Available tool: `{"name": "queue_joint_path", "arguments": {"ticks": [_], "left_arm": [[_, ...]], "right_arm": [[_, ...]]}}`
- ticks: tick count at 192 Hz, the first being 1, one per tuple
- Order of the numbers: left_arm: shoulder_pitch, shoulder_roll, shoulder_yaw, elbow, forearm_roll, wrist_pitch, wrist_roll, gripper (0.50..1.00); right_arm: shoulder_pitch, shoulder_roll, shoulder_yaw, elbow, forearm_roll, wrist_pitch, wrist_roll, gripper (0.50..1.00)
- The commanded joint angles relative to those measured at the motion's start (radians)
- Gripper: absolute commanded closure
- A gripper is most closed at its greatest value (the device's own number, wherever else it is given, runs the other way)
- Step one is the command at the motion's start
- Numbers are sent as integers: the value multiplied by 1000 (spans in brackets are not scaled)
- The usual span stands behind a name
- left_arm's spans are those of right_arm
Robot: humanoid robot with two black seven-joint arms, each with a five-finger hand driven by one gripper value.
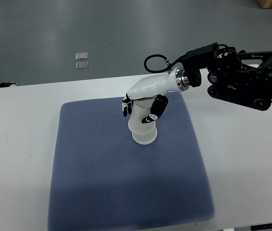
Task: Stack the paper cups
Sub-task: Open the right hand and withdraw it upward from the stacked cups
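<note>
white table [251,159] spans the frame | blue-grey mat [102,192] fills centre and lower middle | right arm [241,82] enters from upper right | right hand [143,103] just above centre, fingers curled round the cup | another paper cup [142,127] upside down on mat, centre, rim down

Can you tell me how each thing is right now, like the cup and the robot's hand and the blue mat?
Paper cup: upside down, wide rim over a second cup on the mat, gripped.
Right hand: fingers wrapped around the cup from above.
Blue mat: lying flat on the white table.
Left hand: not in the picture.
</note>
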Motion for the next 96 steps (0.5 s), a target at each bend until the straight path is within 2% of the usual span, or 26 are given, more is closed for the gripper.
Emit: {"name": "queue_joint_path", "arguments": {"ticks": [1, 47, 96], "left_arm": [[0, 0, 0, -1, 0, 0, 1, 500], [0, 0, 0, -1, 0, 0, 1, 500], [0, 0, 0, 0, 0, 0, 1, 500]], "right_arm": [[-6, 3, 1, -5, 0, 1, 0, 722], [-5, -2, 7, -11, 1, 1, 0, 656], [6, -13, 34, -12, 12, 1, 0, 640]]}}
